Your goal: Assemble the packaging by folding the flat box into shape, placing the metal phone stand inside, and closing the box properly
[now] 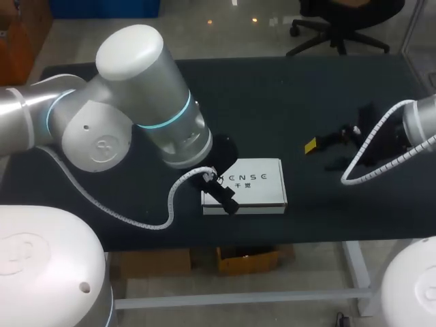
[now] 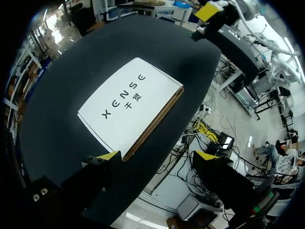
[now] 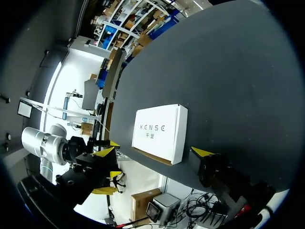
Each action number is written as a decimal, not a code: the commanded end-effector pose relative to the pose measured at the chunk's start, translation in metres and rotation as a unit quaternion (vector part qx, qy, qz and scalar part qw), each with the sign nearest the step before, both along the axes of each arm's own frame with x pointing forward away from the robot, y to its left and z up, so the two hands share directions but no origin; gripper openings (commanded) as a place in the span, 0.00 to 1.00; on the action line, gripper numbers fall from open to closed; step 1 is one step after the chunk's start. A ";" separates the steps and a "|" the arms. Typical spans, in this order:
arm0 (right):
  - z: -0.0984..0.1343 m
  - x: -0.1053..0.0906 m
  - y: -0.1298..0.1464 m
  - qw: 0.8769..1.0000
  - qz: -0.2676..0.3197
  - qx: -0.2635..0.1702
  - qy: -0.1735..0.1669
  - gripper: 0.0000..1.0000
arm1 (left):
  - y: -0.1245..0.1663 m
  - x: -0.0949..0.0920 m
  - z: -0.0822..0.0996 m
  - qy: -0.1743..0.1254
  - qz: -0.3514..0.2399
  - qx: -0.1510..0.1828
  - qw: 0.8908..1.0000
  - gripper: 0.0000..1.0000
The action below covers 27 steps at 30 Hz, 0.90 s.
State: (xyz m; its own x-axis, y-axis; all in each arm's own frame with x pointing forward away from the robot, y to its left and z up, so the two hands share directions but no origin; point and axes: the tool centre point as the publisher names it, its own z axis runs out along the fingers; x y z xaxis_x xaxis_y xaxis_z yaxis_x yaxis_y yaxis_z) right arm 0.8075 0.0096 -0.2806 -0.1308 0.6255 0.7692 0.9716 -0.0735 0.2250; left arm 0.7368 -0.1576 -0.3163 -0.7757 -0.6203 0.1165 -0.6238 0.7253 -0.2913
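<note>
The flat white cardboard box with dark letters on its lid (image 1: 248,182) lies on the dark tabletop (image 1: 286,95), close to the front edge. Its lid is down. A thin brown line of cardboard shows along the side that faces the edge. The metal phone stand is not in sight, so I cannot tell if it is inside.

The left gripper (image 2: 156,156) sits at the box's front left corner. Its jaws are wide apart. One yellow tip is right at the corner and the other hangs out past the tabletop's edge. It holds nothing. The right gripper (image 3: 154,152) is well apart from the box, off to the right. Its jaws are wide apart too and hold nothing.

I think the step now is to finish shutting the box. To do it well, push down softly on the lid near the corner, not sideways. The box is near the edge, so a hard push could slide it off. The right arm could come over and hold the far side so the box does not move.
</note>
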 end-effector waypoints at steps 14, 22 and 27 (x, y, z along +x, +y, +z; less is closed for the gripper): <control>0.015 0.041 -0.024 0.993 0.013 0.028 -0.112 1.00 | -0.026 -0.020 -0.012 0.006 0.147 0.039 0.988 1.00; 0.021 0.053 -0.038 0.982 0.054 0.017 -0.180 1.00 | -0.034 -0.031 -0.018 0.013 0.188 0.030 0.982 1.00; 0.023 0.062 -0.048 0.974 0.057 0.016 -0.219 1.00 | -0.038 -0.037 -0.027 0.016 0.219 0.033 0.975 1.00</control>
